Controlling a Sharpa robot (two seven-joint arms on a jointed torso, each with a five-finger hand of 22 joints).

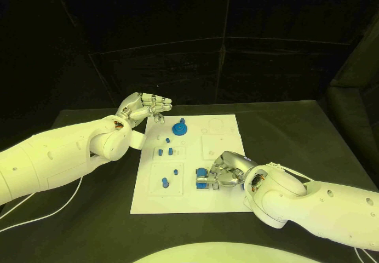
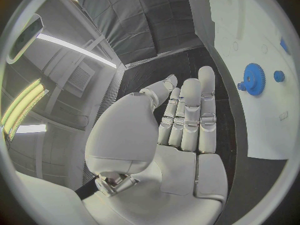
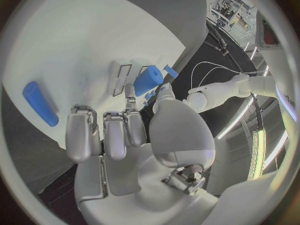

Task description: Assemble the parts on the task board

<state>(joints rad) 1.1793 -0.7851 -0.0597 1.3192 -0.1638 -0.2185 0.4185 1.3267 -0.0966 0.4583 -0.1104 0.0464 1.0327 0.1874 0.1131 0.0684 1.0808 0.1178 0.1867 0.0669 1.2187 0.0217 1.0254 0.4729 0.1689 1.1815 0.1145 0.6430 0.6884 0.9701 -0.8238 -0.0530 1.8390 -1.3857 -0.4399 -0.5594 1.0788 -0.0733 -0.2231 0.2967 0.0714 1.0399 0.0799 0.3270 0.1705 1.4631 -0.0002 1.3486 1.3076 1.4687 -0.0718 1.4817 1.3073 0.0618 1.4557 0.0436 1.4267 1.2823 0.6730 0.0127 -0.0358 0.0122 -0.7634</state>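
Right hand (image 1: pixel 225 171) fingers (image 3: pixel 119 132) above blue part (image 3: pixel 147 80) (left spread).

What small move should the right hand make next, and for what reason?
Probably move right, to reach the blue part at the board's right edge. The right hand hovers above the task board with its fingers curled beside the blue cylinder, but whether it has a firm grip is not clear. The left hand hovers off the board's far corner, holding nothing.

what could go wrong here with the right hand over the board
The right hand works over a blue part close to other loose blue pieces; it could knock them aside. Its fingers hide the part in the head view, so a misaligned fit might go unnoticed. The task board may slide.
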